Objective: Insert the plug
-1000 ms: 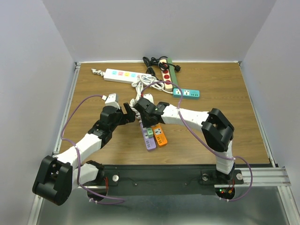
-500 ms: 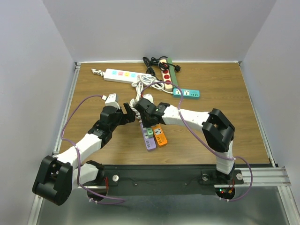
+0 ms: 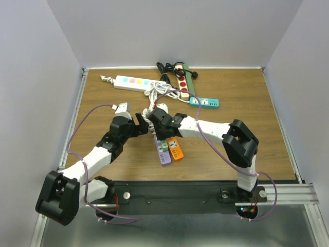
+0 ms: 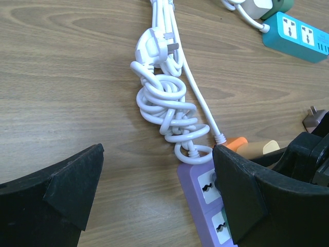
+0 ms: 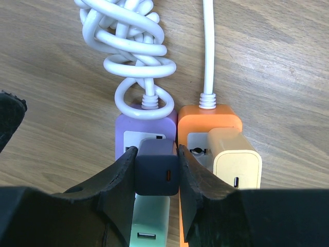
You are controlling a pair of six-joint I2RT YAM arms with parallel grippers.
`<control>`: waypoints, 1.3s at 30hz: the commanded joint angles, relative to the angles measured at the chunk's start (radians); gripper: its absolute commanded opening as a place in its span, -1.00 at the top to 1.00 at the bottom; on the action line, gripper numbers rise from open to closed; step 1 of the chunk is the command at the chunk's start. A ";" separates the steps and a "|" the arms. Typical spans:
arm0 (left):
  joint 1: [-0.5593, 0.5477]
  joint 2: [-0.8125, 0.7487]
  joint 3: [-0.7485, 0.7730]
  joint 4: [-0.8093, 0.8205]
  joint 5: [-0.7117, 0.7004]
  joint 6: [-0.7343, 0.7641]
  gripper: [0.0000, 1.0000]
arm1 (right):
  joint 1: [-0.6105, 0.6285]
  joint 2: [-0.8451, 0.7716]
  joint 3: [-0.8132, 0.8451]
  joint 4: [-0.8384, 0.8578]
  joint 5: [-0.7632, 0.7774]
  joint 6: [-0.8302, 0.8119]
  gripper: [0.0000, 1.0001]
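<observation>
Since a second ago the right arm's elbow has swung slightly right and its wrist has edged a little farther, while the left arm has kept its place. The right gripper (image 5: 156, 177) has its jaws clamped on the dark plug (image 5: 157, 172), which sits over the far socket of the purple power strip (image 5: 146, 126) at the middle of the worktop (image 3: 247, 92). Whether its pins are fully in cannot be told, since the jaws and the plug's body cover the socket. On the same strip, just nearer, is a mint-green adapter (image 5: 149, 226), cut off by the frame edge. Touching the strip's right side lies the orange power strip (image 5: 208, 116), carrying a cream adapter (image 5: 236, 162). A knotted white cord (image 5: 128, 36) runs far from the purple strip and ends in a white plug (image 4: 151, 46) lying loose on the wood. The left gripper (image 4: 157, 154) hovers just left of the strips with its jaws wide apart, holding nothing. Six power strips are in view: the purple, the orange, a teal one (image 3: 204, 102) to the far right, a long white one (image 3: 131, 82) at the far left, a green one, and beside it a beige one with red sockets (image 3: 181, 85) partly tangled with a black cord (image 3: 165, 69).
</observation>
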State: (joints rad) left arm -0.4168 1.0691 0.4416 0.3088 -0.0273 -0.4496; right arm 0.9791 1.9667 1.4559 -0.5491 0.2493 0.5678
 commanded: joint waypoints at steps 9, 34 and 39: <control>0.009 -0.018 0.046 0.009 -0.022 0.028 -0.97 | 0.047 0.155 -0.098 -0.150 -0.159 -0.025 0.99; 0.018 -0.014 0.100 -0.025 -0.025 0.032 -0.97 | 0.079 0.159 -0.238 -0.069 -0.203 -0.002 0.99; 0.019 -0.003 0.103 -0.023 -0.028 0.034 -0.97 | 0.079 0.201 -0.212 -0.071 -0.216 -0.028 0.99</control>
State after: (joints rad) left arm -0.4038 1.0691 0.4999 0.2710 -0.0399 -0.4305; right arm 0.9905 1.9366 1.3605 -0.4187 0.2661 0.5442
